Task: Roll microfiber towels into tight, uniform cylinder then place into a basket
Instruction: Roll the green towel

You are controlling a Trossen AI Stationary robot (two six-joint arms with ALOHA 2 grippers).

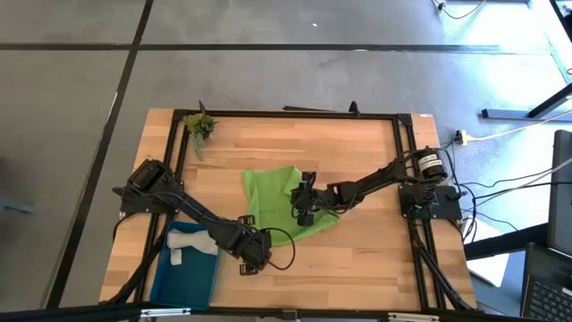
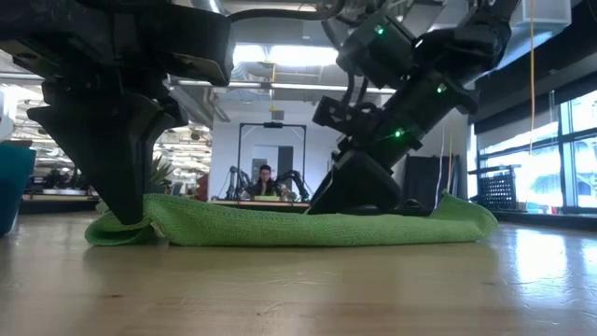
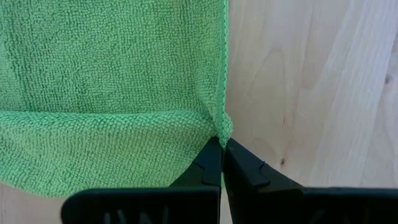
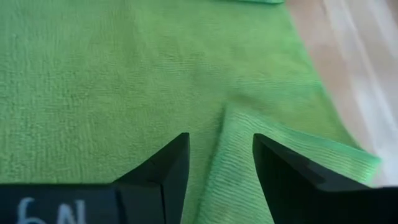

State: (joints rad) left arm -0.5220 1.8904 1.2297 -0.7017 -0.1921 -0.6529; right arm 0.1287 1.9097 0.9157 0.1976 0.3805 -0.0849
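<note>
Lying unrolled beside the shallow teal plastic basket (image 1: 188, 277), already holding the grey towel (image 1: 189, 243), the lime-green microfiber towel (image 1: 277, 190) is pinched at a corner by the clenched left hand (image 3: 222, 163); the right hand (image 4: 220, 163) is spread over it.

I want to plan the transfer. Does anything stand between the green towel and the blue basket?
Yes. The left arm lies across the table between the green towel and the basket; its hand is shut on the towel's corner. The basket already holds a grey towel.

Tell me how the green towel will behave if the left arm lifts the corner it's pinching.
Probably floppy: the green towel already folds over at the corner where the left gripper is shut on it. Likely light, so it should drag rather than lift flat. The right gripper, fingers open above a raised crease, isn't visibly pinning it down.
</note>
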